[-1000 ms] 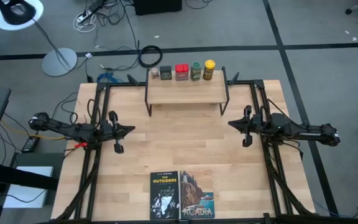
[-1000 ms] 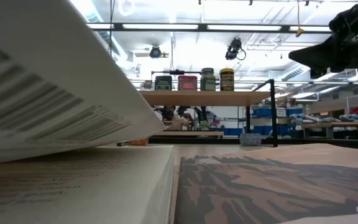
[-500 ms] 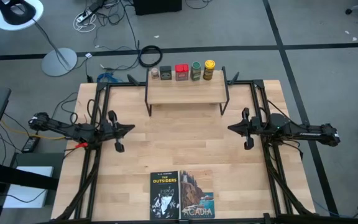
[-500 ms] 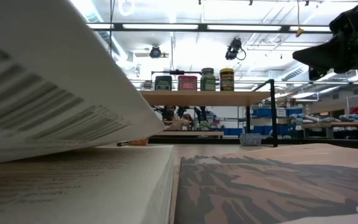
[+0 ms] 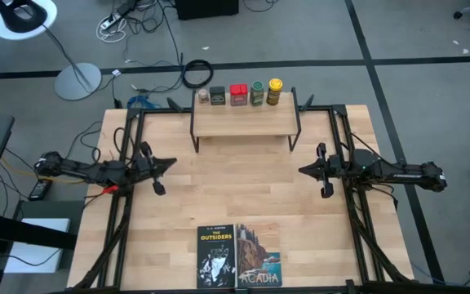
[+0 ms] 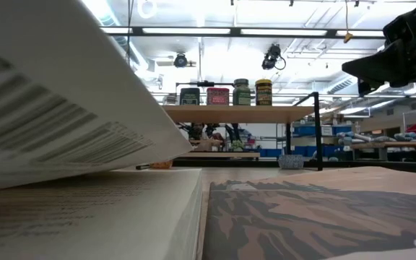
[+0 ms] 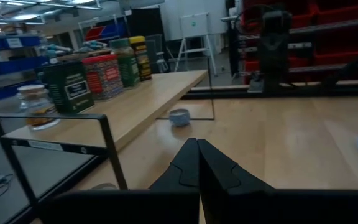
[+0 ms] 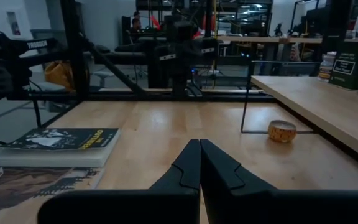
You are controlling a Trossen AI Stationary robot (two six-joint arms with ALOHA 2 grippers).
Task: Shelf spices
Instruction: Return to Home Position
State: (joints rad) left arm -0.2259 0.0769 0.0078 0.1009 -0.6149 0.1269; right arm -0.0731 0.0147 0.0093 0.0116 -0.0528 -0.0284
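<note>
Your spices (image 5: 241, 93) stand in a row along the far edge of the shelf (image 5: 243, 124) | left pincer (image 5: 170, 166) and right pincer (image 5: 303, 170), fingers together, empty, sit at worktop (image 5: 243, 188) sides, likely parked clear.

Five spices (image 5: 237, 95), one shelf (image 5: 243, 122) — two books (image 5: 216, 256)

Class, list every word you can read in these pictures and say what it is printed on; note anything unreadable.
"THE OUTSIDERS": on the cover of the left book.
"ACADIA": at the foot of the cover of the right book.
Labels on the spices on the shelf: too small to read.
Print on the page in the low view: too blurred to read.
</note>
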